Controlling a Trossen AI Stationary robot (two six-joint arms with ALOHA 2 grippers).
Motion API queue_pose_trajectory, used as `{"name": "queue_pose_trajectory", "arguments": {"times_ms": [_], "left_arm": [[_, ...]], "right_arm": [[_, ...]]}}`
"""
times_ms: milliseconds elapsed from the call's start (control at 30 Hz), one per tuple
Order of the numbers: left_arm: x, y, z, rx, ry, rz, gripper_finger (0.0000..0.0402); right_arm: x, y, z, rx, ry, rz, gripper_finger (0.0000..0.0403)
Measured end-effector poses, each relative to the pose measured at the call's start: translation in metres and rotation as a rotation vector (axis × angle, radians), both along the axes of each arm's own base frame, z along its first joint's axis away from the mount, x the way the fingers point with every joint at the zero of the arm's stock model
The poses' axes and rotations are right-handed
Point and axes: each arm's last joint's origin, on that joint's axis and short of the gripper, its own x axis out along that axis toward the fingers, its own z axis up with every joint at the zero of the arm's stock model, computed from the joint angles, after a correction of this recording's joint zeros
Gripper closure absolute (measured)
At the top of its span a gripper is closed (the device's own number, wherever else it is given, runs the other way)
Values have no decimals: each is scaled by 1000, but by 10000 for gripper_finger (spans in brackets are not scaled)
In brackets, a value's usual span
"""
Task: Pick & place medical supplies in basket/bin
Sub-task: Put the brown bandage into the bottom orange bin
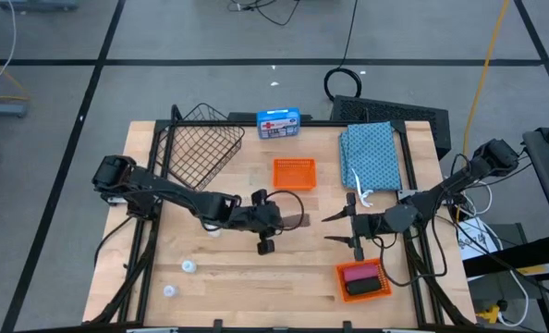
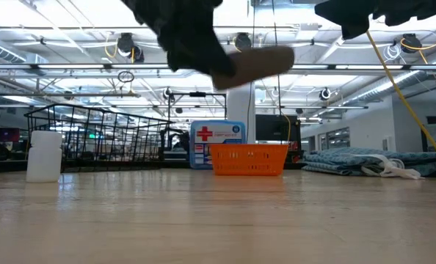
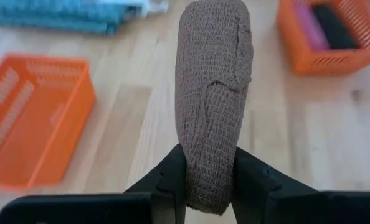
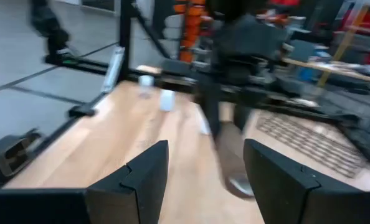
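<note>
My left gripper point(image 1: 280, 220) is over the table's middle, shut on a brown roll point(image 3: 213, 93) that is clear of the wood; the low view shows the roll too point(image 2: 258, 62). My right gripper point(image 1: 335, 228) is open and empty just right of the roll, pointing at it. The wire basket point(image 1: 201, 148) stands at the far left. A pink and a black roll lie in an orange tray point(image 1: 362, 280) at the near right. The folded teal cloth point(image 1: 372, 155) lies flat at the far right. White vials point(image 1: 189, 266) stand at the near left. My left gripper pinches the brown roll's near end point(image 3: 207, 186) between its two fingers point(image 3: 172, 180). The fingers slant down and point toward the table's right. The roll sticks out from the fingertips, at an angle to them, lifted clear of the table and nearly level.
An empty orange tray point(image 1: 293, 173) stands beyond the grippers at the middle. A blue box with a red-and-white label point(image 1: 277, 122) stands at the far edge. One vial point(image 2: 44, 155) stands close to the low camera. Bare wood lies between the grippers and the basket.
</note>
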Motion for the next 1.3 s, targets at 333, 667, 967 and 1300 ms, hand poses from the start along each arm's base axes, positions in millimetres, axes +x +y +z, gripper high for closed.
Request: {"name": "queue_pose_trajectory", "arguments": {"times_ms": [333,667,967,1300], "left_arm": [[-1,-3,3,30,-7,-30,309],[4,-5,10,-19,-98,-44,309],[4,-5,10,-57,-105,-17,309],[5,-5,10,-91,-108,3,309]], "right_arm": [[-23,-14,9,100,70,-40,206],[-23,-16,-11,131,42,-52,206],[-22,-17,-20,77,-25,-47,206],[1,-12,-29,-26,-110,-72,171]]}}
